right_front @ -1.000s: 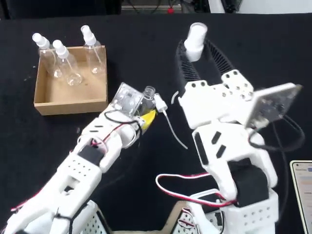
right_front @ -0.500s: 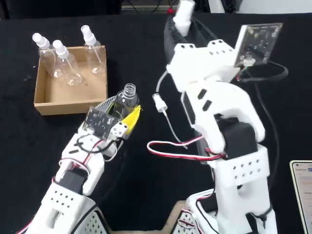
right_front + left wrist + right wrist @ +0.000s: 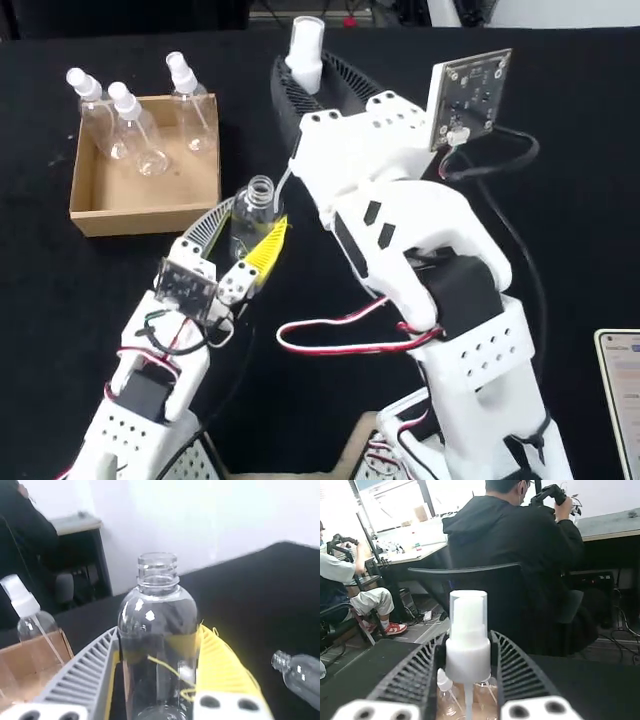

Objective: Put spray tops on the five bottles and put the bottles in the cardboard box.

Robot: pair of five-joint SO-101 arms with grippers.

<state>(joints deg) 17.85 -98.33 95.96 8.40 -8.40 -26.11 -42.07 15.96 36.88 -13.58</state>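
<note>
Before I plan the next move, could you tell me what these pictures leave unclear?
Uncapped bottle on the table: the left wrist view's edge cuts off its lower body.
Held bottle in the left gripper: its base runs off the same view's edge.
Spray top in the right gripper: its tube's end runs off the right wrist view's edge.
Table under the right arm: the arm covers it in the high view.

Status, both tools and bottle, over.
Left tool shut on uncapped bottle, upright. Right tool shut on spray top, not yet fitted. Spare bottle lies nearby.
</note>
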